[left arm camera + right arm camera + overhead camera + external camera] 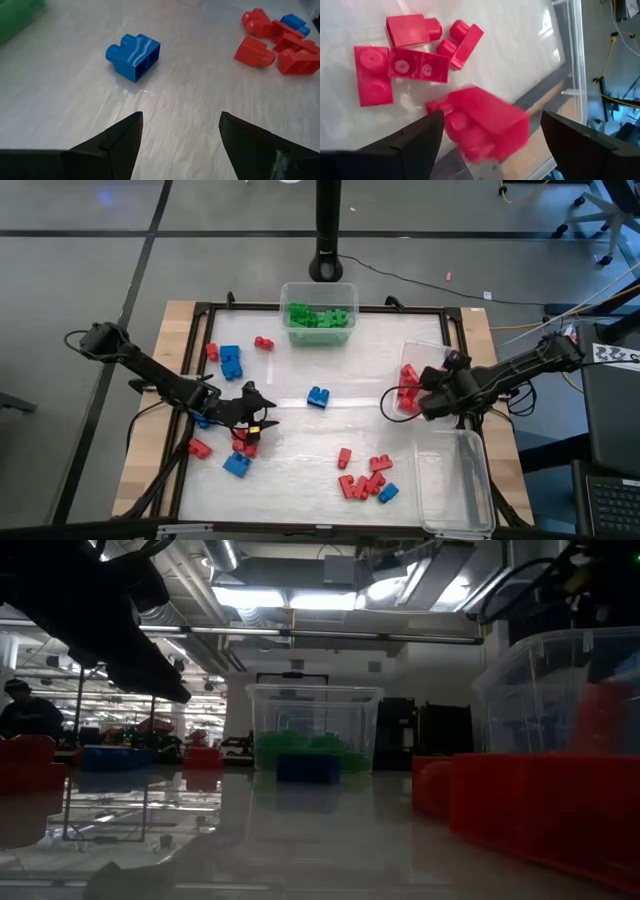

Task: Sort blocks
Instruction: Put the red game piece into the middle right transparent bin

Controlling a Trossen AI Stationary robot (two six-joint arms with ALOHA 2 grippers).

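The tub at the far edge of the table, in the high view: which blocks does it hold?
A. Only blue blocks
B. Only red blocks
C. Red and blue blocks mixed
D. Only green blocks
D: the high view shows the far tub filled only with green blocks, and the low view shows green behind its clear wall.

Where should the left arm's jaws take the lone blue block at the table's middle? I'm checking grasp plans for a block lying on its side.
Probably across the two short end faces of the blue block, coming straight down from above. It lies alone on the table with its studs pointing sideways, so the short ends are free. The left gripper is open and faces it.
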